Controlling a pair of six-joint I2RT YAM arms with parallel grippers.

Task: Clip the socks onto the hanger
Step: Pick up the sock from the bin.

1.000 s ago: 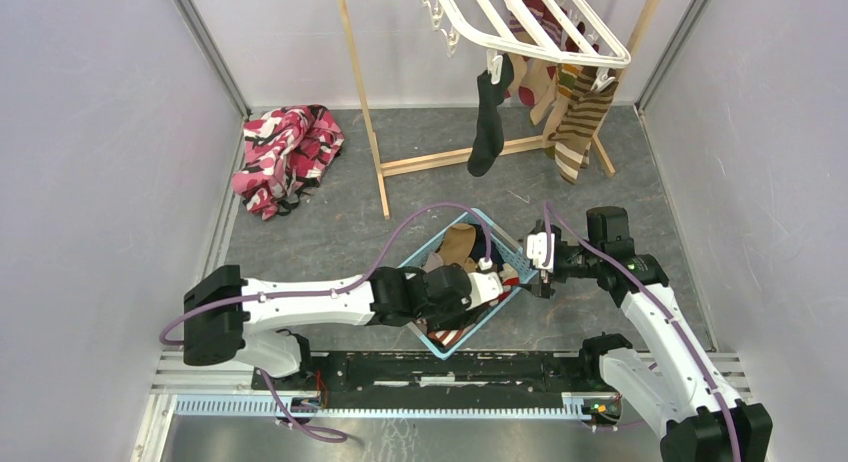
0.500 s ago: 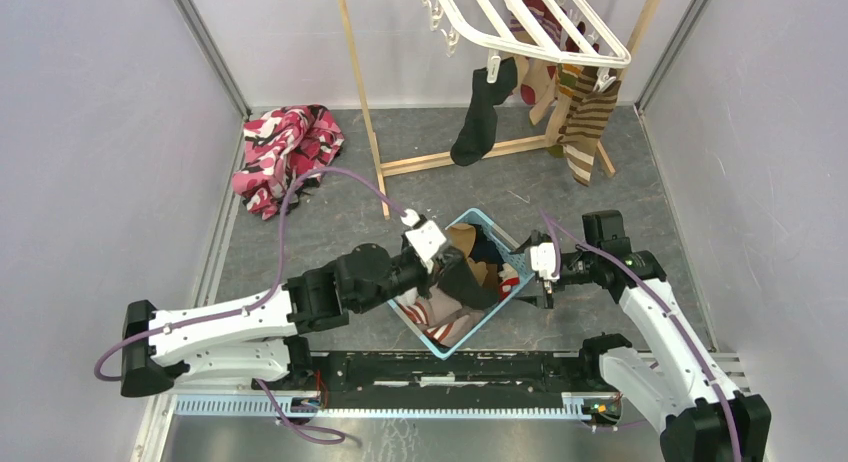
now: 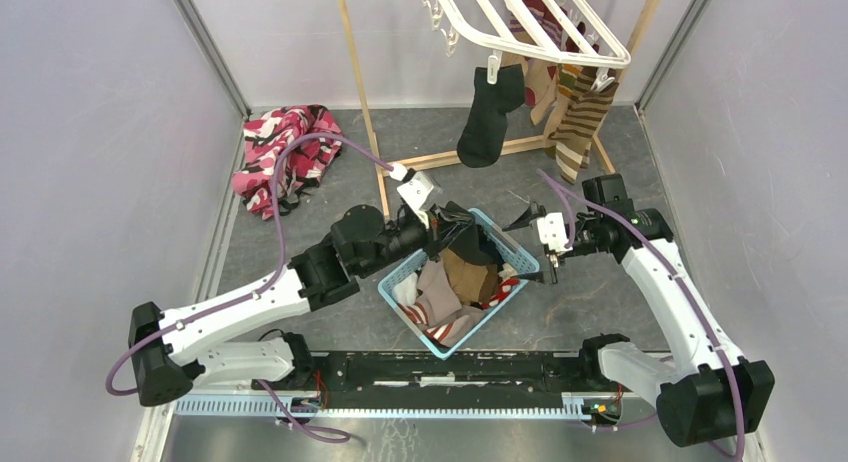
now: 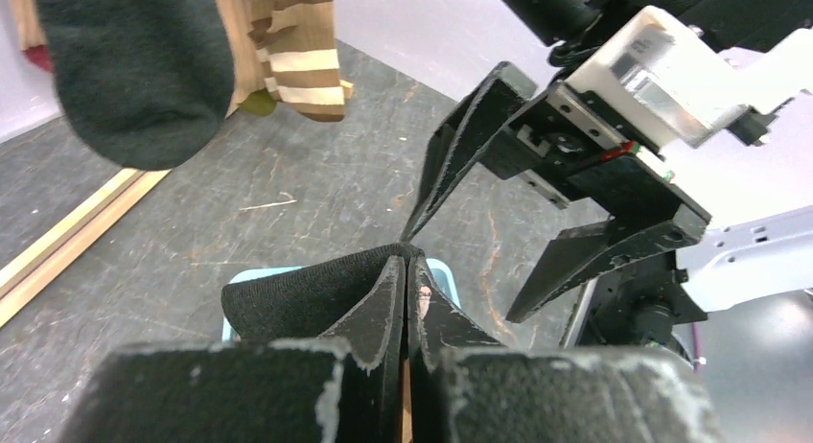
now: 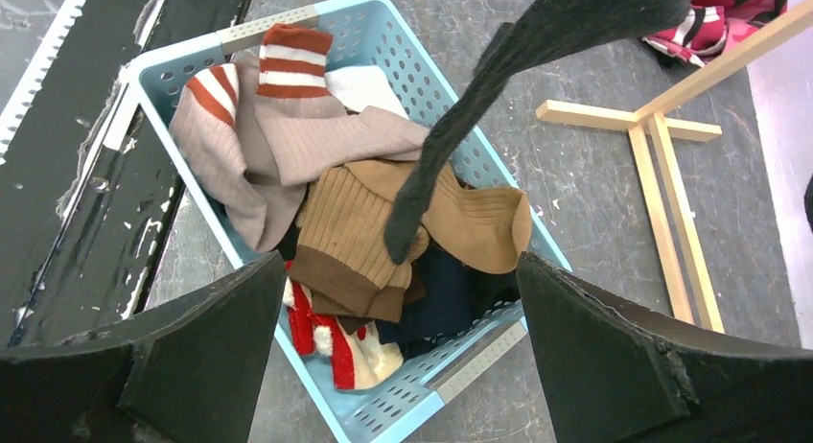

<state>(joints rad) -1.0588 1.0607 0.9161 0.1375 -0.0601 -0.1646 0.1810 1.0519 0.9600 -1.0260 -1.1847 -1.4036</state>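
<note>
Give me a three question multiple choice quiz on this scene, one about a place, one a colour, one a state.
1. Where is the pink patterned cloth? A in the basket; B on the floor; C clipped to the hanger.
2. What colour is the sock in the left gripper? A tan; B dark grey; C red striped.
3. The right gripper is: A open; B shut on a sock; C shut empty.
Answers: B, it lies bunched on the floor; B, the pinched sock is dark grey; A, its fingers stand wide apart.
</note>
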